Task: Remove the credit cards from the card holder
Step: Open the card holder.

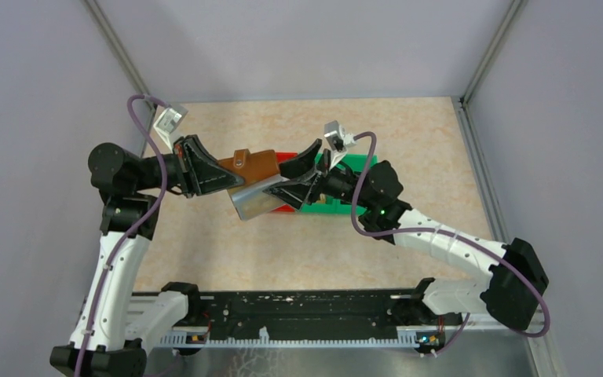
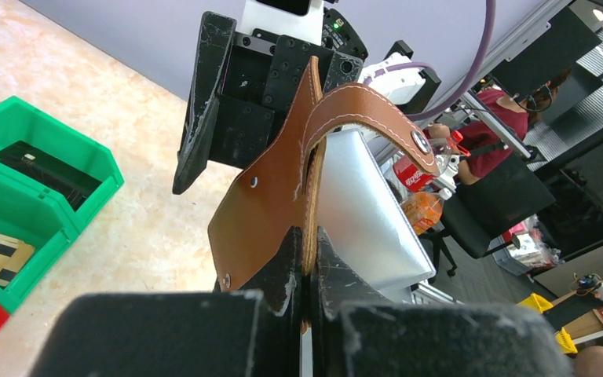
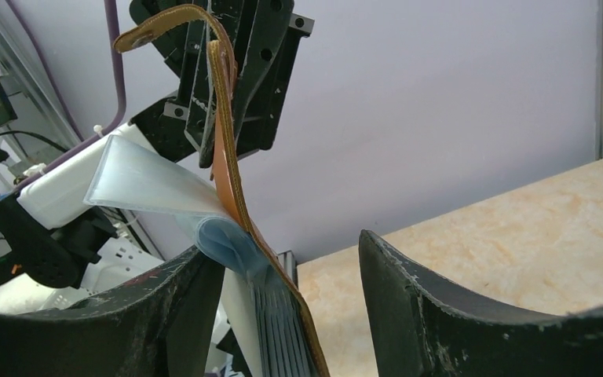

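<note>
Card holder (image 1: 247, 167) pinched at cover by left gripper (image 2: 308, 263); right gripper (image 3: 290, 263) jaws spread, pocket leaves (image 3: 276, 318) between them, long axis left-right.

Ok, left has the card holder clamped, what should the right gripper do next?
Probably close the right gripper on the pale inner sleeves: its jaws stand open around the card holder's lower edge, which the left gripper clamps in the air.

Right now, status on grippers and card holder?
Left gripper shut on brown leather card holder, held aloft. Right gripper open, straddling its clear pockets. Green plastic bin below.
</note>
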Action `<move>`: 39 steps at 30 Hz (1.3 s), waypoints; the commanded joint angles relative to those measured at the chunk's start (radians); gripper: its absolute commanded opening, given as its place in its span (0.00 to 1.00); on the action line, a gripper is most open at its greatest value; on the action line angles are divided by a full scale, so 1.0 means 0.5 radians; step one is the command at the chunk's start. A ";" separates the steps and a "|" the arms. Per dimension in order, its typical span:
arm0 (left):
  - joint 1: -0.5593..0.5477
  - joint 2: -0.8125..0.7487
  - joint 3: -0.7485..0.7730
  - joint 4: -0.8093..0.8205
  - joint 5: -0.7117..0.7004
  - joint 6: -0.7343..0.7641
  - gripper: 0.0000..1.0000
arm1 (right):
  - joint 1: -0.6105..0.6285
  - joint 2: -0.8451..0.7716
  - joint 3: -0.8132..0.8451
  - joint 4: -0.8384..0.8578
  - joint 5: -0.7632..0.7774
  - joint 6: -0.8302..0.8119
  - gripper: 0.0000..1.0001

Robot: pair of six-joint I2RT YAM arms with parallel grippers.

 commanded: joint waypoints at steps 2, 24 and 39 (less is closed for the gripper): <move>-0.006 -0.039 -0.001 0.068 0.000 -0.029 0.00 | 0.016 -0.011 0.116 0.181 0.017 0.024 0.61; -0.004 -0.048 0.012 -0.220 -0.069 0.335 0.36 | 0.094 0.102 0.223 0.302 0.031 0.276 0.00; -0.005 -0.103 0.398 -1.283 0.037 1.656 0.73 | 0.053 -0.063 0.208 0.097 0.202 0.322 0.00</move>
